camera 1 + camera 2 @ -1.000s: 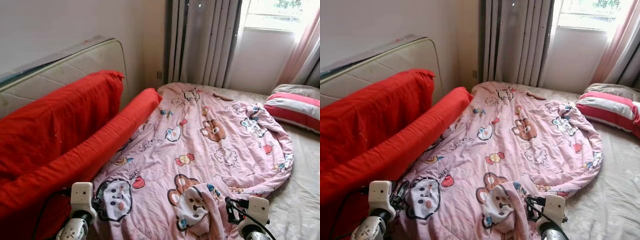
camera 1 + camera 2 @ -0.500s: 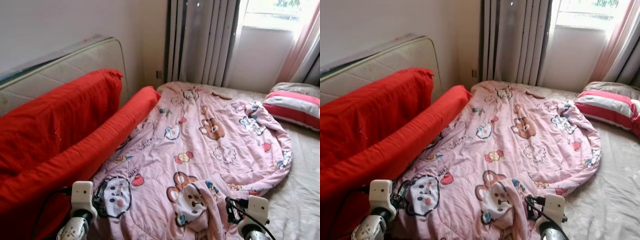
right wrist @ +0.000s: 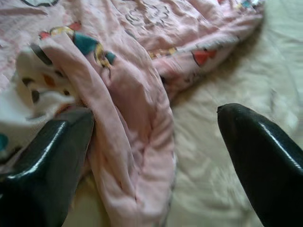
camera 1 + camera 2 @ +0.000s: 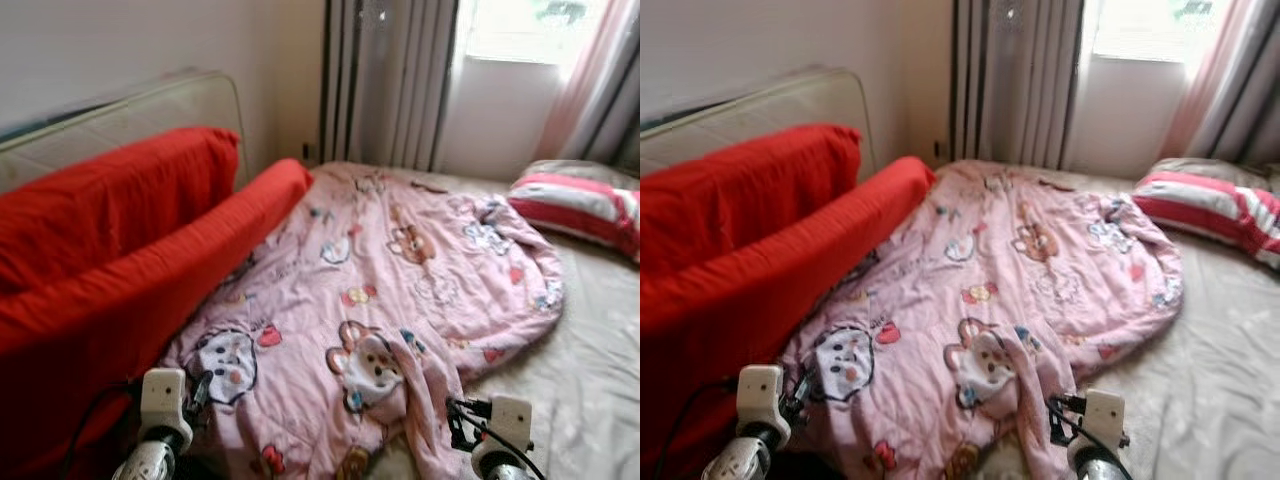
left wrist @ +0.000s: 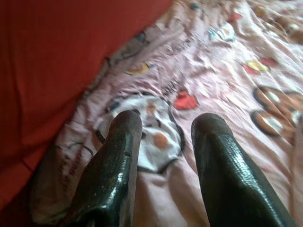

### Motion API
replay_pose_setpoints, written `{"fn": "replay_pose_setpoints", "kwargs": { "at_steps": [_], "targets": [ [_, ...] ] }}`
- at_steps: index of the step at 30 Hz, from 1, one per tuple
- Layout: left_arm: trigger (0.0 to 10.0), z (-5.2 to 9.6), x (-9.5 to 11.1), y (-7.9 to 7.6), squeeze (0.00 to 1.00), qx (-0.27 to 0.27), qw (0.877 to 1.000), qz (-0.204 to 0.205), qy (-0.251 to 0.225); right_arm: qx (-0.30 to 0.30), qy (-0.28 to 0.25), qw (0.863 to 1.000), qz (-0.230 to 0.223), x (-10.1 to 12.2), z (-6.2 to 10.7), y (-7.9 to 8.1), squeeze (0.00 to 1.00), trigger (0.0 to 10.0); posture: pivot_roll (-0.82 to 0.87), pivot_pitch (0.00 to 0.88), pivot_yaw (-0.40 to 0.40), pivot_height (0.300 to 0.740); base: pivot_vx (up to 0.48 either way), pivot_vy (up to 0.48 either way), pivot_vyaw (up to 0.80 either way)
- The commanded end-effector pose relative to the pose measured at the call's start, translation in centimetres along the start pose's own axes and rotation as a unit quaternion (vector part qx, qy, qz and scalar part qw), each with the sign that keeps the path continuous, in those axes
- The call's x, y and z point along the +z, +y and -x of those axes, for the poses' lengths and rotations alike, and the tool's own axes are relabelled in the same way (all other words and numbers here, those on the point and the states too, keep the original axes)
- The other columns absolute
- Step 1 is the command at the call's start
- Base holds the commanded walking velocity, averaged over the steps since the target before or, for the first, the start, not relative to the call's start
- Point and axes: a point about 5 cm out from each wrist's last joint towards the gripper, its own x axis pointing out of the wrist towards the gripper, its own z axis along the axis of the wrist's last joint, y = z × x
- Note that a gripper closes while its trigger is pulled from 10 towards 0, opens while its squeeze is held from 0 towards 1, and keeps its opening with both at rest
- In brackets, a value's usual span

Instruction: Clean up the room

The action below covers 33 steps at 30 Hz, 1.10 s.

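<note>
From the head, the pink quilt (image 4: 400, 290) lies rumpled across the bed (image 4: 590, 370) beside the red cushion (image 4: 110, 260); the left gripper (image 5: 163, 137), fingers narrowly apart, hovers over its edge, while the right gripper (image 3: 156, 137), fingers wide, straddles a fold and might pinch only one loose layer.

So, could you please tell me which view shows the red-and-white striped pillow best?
The right eye view: the red-and-white striped pillow lies nearly whole by the window. The left eye view crops more of its far end at the picture's edge. Both wrist views look at the pink cartoon-print quilt instead.
</note>
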Motion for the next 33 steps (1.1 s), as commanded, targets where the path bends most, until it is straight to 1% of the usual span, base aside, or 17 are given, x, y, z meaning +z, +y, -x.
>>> {"fn": "replay_pose_setpoints", "kwargs": {
  "at_steps": [1, 5, 11, 15, 16, 19, 21, 24, 26, 27, 29, 30, 33],
  "targets": [
    [10.0, -0.2, 0.5, 0.2, 0.00, 0.001, 1.000, 0.000, -0.006, 0.005, 0.012, 1.000, 0.003, -0.3, 0.0, 0.2, 0.00, 10.0, 0.02, 0.048, -0.003, 0.647, 0.000, 0.000, 0.00],
    [10.0, -0.3, 0.5, 0.2, 0.00, -0.001, 1.000, 0.000, -0.006, 0.009, 0.014, 1.000, 0.004, -0.2, -0.1, 0.4, 0.00, 10.0, 0.02, 0.053, 0.000, 0.647, 0.000, 0.000, 0.00],
    [10.0, -0.7, 0.8, -0.2, 0.00, -0.016, 1.000, 0.001, -0.004, 0.021, 0.017, 1.000, 0.005, 0.1, -0.4, 0.9, 0.00, 10.0, 0.03, 0.048, 0.010, 0.647, 0.000, 0.000, 0.00],
    [10.0, -1.1, 1.0, -0.5, 0.00, -0.023, 1.000, 0.001, -0.003, 0.044, 0.014, 0.999, 0.004, 1.0, -1.1, 2.1, 0.00, 10.0, 0.02, 0.031, 0.020, 0.647, 0.000, 0.000, 0.00],
    [10.0, -1.2, 1.2, -0.6, 0.00, -0.026, 1.000, 0.000, -0.005, 0.051, 0.009, 0.999, 0.008, 1.5, -1.4, 2.5, 0.00, 10.0, 0.02, 0.040, 0.017, 0.647, 0.000, 0.000, 0.00],
    [10.0, -1.1, 1.1, -0.8, 0.00, -0.026, 1.000, 0.002, -0.006, 0.053, 0.005, 0.998, 0.012, 1.9, -1.6, 2.6, 0.00, 10.0, 0.02, 0.057, 0.009, 0.647, 0.000, 0.000, 0.00],
    [10.0, -1.0, 0.8, -0.7, 0.00, -0.021, 1.000, 0.001, -0.001, 0.051, 0.006, 0.998, 0.021, 2.0, -1.7, 2.5, 0.00, 10.0, 0.01, 0.057, -0.001, 0.647, 0.000, 0.000, 0.00],
    [10.0, -1.1, 0.9, -0.8, 0.00, -0.019, 1.000, 0.003, -0.004, 0.046, -0.011, 0.999, 0.019, 2.8, -1.9, 2.1, 0.00, 10.0, 0.00, 0.076, -0.009, 0.647, 0.000, 0.000, 0.00],
    [10.0, -1.2, 0.9, -1.1, 0.00, -0.019, 1.000, 0.007, -0.005, 0.035, -0.017, 0.999, 0.014, 3.2, -2.0, 1.6, 0.00, 10.0, -0.01, 0.061, -0.015, 0.647, 0.000, 0.000, 0.00],
    [10.0, -1.2, 0.9, -1.1, 0.00, -0.019, 1.000, 0.007, -0.005, 0.035, -0.017, 0.999, 0.014, 3.2, -2.0, 1.6, 0.00, 10.0, -0.01, 0.061, -0.015, 0.647, 0.000, 0.000, 0.00],
    [10.0, -1.6, 1.3, -1.6, 0.00, -0.022, 1.000, 0.010, -0.011, 0.031, -0.020, 0.999, 0.002, 3.6, -2.2, 1.2, 0.00, 10.0, -0.02, 0.071, -0.019, 0.647, 0.000, 0.000, 0.00],
    [10.0, -1.6, 1.3, -1.8, 0.00, -0.023, 1.000, 0.011, -0.011, 0.031, -0.021, 0.999, 0.002, 3.6, -2.2, 1.1, 0.00, 10.0, -0.02, 0.058, -0.017, 0.642, 0.000, 0.000, 0.00],
    [10.0, -1.6, 1.3, -2.2, 0.00, -0.028, 0.999, 0.012, -0.014, 0.026, -0.038, 0.999, -0.001, 4.0, -2.2, 1.0, 0.00, 10.0, -0.03, 0.058, -0.019, 0.624, 0.000, 0.000, 0.00]
  ]
}}
